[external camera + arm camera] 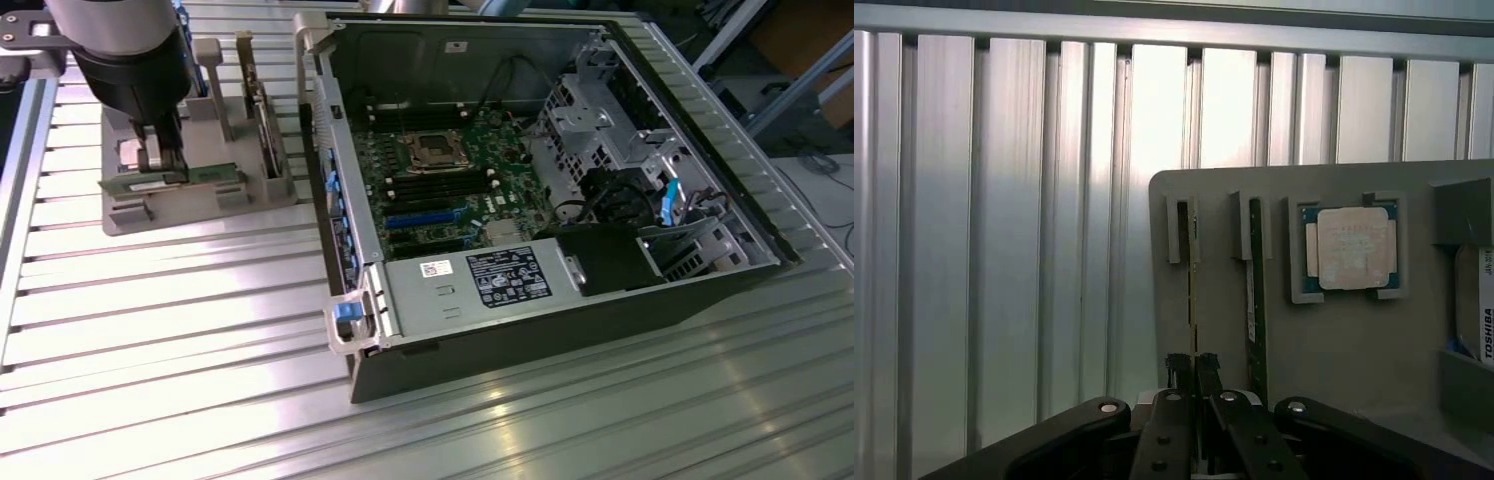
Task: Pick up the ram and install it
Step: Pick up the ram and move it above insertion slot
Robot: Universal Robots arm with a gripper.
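The ram (1191, 290) is a thin green stick standing on edge in a slot of the grey holder (1334, 340). My gripper (1194, 372) is shut around its middle, one dark finger pressed to each face. A second, similar stick (1255, 290) stands in the neighbouring slot. In the exterior view the gripper (166, 165) reaches down into the holder (147, 212) at the exterior view's left, with the green stick (207, 178) between its fingers. I cannot tell whether the stick has left its slot.
A square silver CPU (1351, 247) and a hard drive (1476, 315) also sit in the holder. The open computer case (367, 300) lies to the exterior view's right, with its motherboard's memory slots (434, 186) and socket (434, 150) exposed. The table is ribbed metal (174, 370).
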